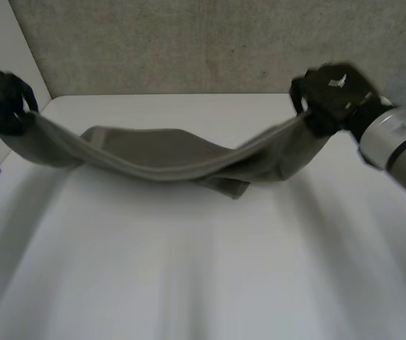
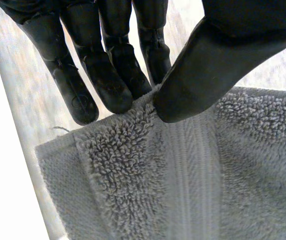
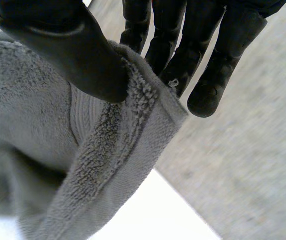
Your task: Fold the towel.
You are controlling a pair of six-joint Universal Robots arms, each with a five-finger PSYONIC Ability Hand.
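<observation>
The head camera looks down across the table point(image 1: 188, 283) toward its far edge; both wrist cameras sit close, sharing the towel point(image 1: 160, 159) ends.

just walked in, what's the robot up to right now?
Both hands have the grey towel pinched between thumb and fingers, the left hand at one end, the right hand at the other. It hangs stretched between them over the white table, sagging in the middle.
</observation>
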